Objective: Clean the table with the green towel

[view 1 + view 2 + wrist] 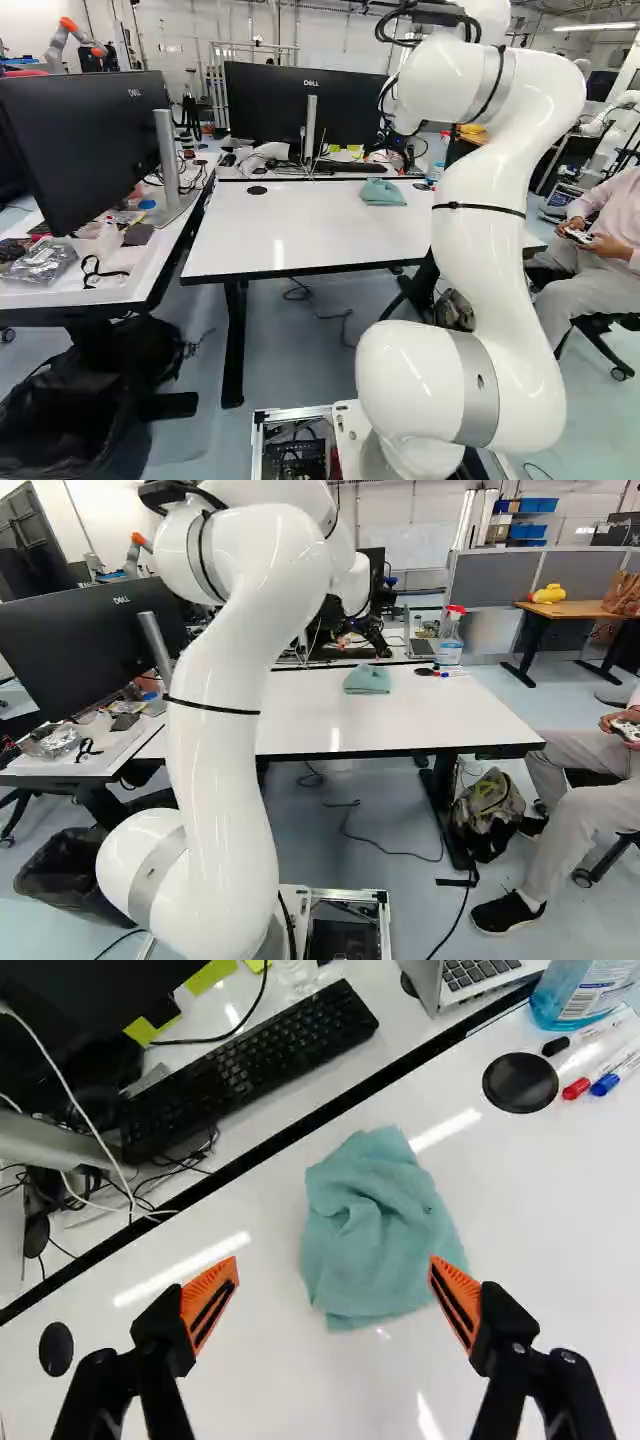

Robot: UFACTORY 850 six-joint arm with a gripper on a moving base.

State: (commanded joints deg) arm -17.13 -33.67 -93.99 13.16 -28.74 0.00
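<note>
We see the green towel (375,1230) lying crumpled on the white table (300,235), toward its far side, with a round black cap (520,1082) and three markers (577,1088) to its right and a second round cap (257,190) to its left. Above the tabletop we find the gripper (364,642) with its jaws released and spread wide, the wrist view placing the towel ahead of the gap between them, ungrasped. Beyond the table's far edge, we note a black keyboard (250,1070) on the adjoining desk (225,1145).
</note>
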